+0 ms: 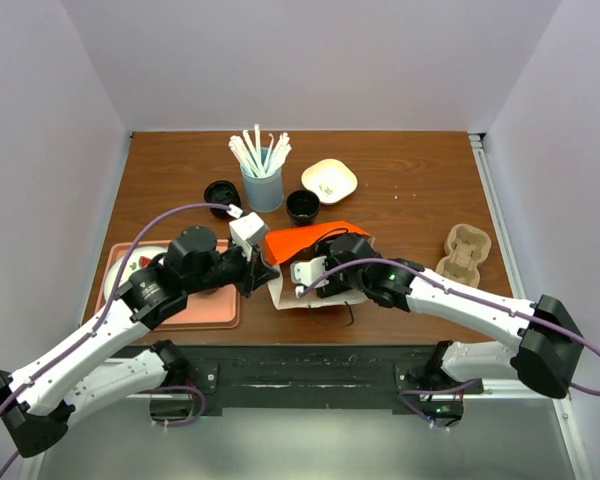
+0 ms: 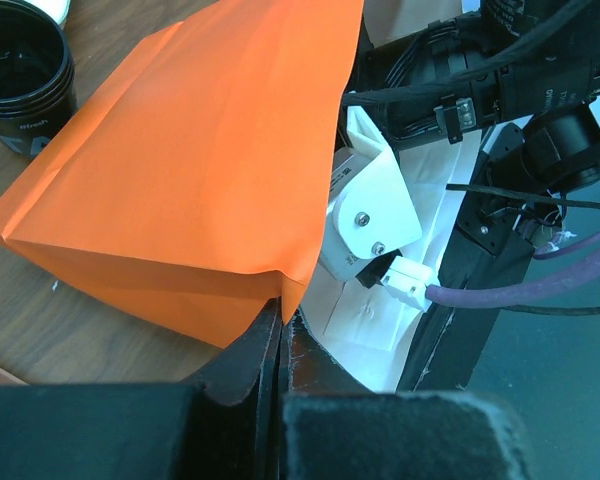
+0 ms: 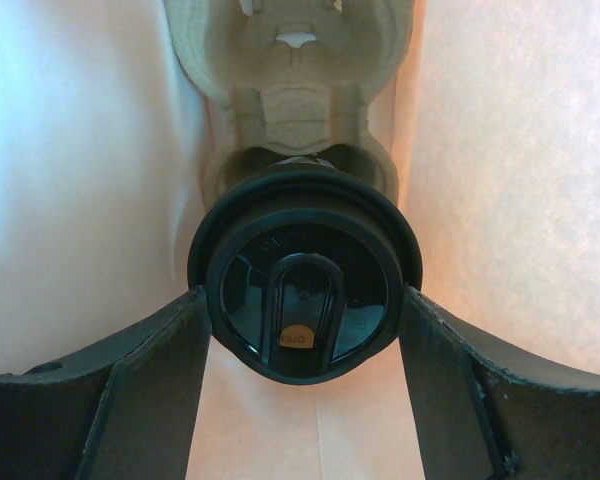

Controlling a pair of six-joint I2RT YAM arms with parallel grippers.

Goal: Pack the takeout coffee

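The takeout coffee [image 3: 302, 300], a black cup with a round black lid, sits in a pulp carrier [image 3: 290, 60] inside the orange paper bag [image 1: 305, 238]. The bag lies on its side at the table's middle, mouth toward me. My right gripper [image 3: 302, 312] reaches into the bag, and its fingers [image 3: 150, 370] press on both sides of the lid. My left gripper [image 2: 278, 320] is shut on the bag's [image 2: 200, 150] upper mouth edge and holds it. In the top view the cup is hidden inside the bag.
A second pulp carrier [image 1: 465, 252] lies at the right. Behind the bag stand a light blue tumbler of white straws [image 1: 261, 180], an open black cup [image 1: 221, 198], a dark mug [image 1: 303, 206] and a white dish [image 1: 329, 180]. A pink tray [image 1: 195, 305] lies under my left arm.
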